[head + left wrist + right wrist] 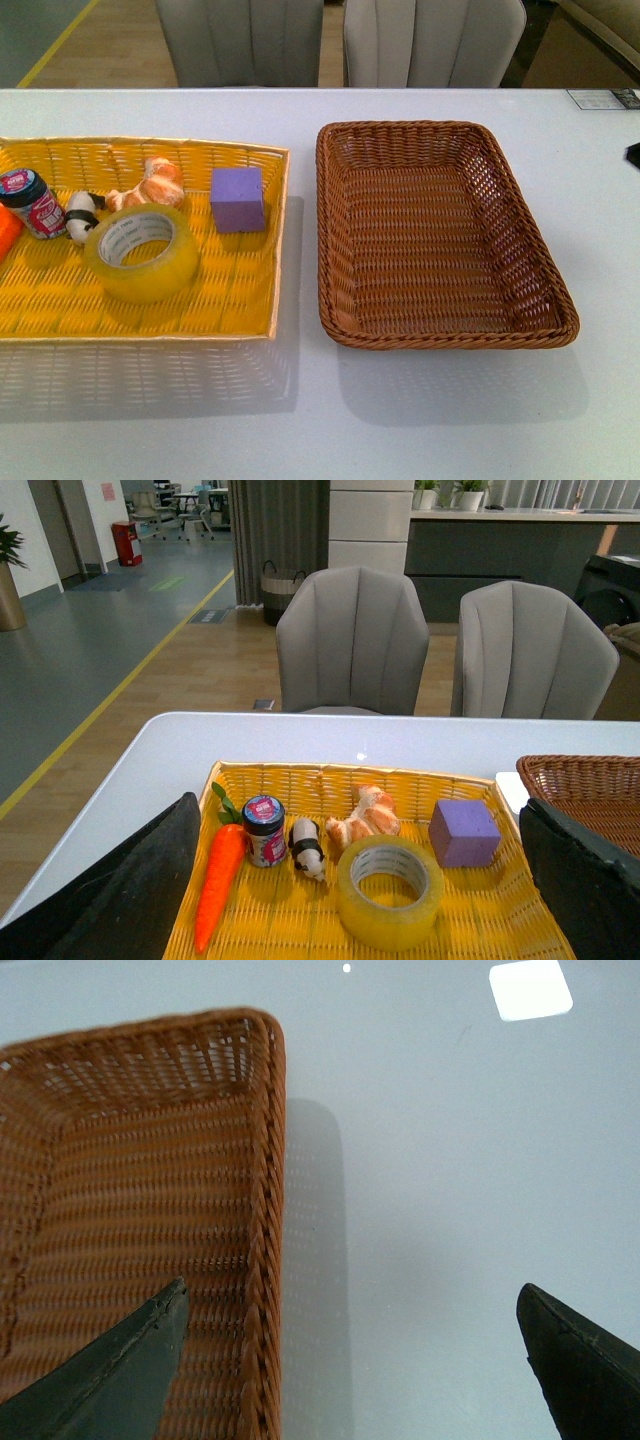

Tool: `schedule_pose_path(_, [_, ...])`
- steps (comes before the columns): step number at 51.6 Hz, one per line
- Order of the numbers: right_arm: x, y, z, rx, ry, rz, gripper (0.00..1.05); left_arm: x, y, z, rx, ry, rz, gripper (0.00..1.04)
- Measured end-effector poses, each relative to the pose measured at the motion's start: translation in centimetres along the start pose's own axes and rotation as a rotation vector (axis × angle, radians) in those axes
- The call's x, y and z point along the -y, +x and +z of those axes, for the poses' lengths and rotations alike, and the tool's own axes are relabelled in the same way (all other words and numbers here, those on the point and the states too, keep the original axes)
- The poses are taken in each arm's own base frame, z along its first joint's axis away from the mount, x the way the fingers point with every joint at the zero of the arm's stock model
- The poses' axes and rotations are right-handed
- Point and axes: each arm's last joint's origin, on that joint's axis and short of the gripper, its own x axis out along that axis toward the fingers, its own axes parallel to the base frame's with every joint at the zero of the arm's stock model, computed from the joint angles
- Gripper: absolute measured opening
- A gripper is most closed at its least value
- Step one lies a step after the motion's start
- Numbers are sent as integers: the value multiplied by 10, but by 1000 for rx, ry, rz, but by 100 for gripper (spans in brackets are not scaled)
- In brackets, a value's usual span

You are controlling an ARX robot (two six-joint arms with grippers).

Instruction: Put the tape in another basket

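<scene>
The tape (146, 281), a wide yellow translucent roll with a white core, lies flat in the bright yellow basket (281, 235) on the left of the table. The brown wicker basket (446, 128) stands to its right with nothing in it. Only a dark tip of my right gripper shows at the right edge of the front view. In the left wrist view my left gripper (358, 810) is open, hanging above and short of the tape (392, 925), apart from it. In the right wrist view my right gripper (350, 1288) is open over the brown basket's (130, 1160) outer rim and the bare table, holding nothing.
A purple cube (238, 198), a bread piece (152, 185), a panda toy (80, 215), a small jar (32, 203) and an orange carrot (218, 885) share the yellow basket. Two grey chairs (240, 40) stand behind the table. A card (605, 98) lies at the far right.
</scene>
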Motion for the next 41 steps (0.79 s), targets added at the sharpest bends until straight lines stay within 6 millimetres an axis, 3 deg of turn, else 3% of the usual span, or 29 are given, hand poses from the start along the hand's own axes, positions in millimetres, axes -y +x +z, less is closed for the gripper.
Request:
schedule_pose_path(5, [3,-15,6,39,1,-17,96,0,0,0,0,0,0,96])
schedule_pose_path(11, [4,-16,6,53,-2,-22,95,0,0,0,0,0,0,96])
schedule_pose_path(15, [2,-17,-5,221,-41,-49,83,0,0,0,0,0,0,96])
schedule_pose_path(18, [-5,-33,-17,370,-76,-47,70,0,0,0,0,0,0,96])
schedule_pose_path(21, [-12,-53,-12,481,-95,-44,56,0,0,0,0,0,0,96])
schedule_pose_path(33, [-26,-99,-29,475,-99,-44,3,0,0,0,0,0,0,96])
schedule_pose_path(41, [-40,-125,-33,491,-104,-44,2,0,0,0,0,0,0,96])
